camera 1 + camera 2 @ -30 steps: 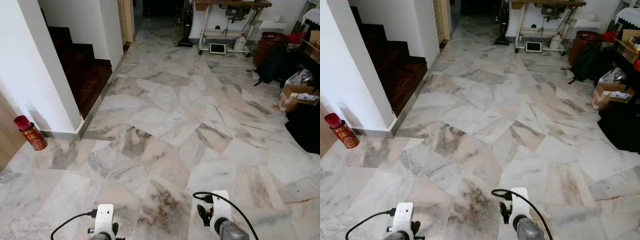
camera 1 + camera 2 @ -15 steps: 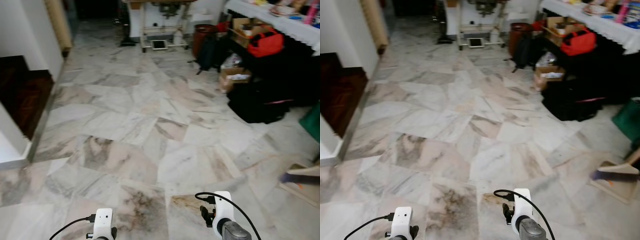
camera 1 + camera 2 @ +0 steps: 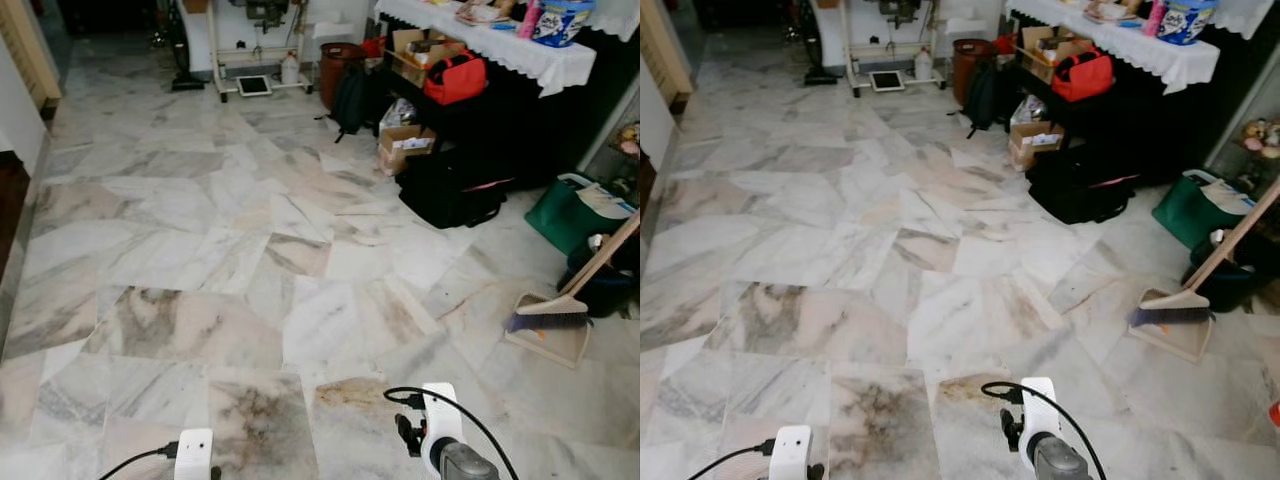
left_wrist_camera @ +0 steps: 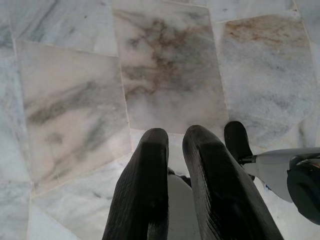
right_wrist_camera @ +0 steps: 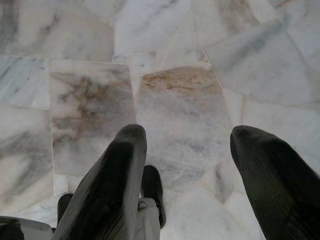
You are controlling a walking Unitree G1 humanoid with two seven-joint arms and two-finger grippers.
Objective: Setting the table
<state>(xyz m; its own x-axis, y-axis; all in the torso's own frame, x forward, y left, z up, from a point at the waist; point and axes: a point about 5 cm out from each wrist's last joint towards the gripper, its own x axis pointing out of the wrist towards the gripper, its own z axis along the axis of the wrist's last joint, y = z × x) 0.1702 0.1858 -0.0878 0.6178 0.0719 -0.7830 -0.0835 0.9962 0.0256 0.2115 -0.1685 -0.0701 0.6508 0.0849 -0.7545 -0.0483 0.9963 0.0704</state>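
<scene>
The robot stood on a marble floor (image 3: 200, 240) with both arms hanging low. The left claw (image 4: 172, 145) had its fingers pressed nearly together, empty, above the tiles; the right claw (image 5: 187, 145) hung spread wide, also empty. Far ahead to the right, a table (image 3: 520, 55) draped in a white cloth carried a blue-and-white tub (image 3: 558, 20) and small items too blurred to name. Beneath it sat a red bag (image 3: 455, 78) and an open cardboard box (image 3: 405, 145) holding papers. A broom (image 3: 575, 290) rested in its dustpan (image 3: 548, 340) near a green bag (image 3: 570, 210).
</scene>
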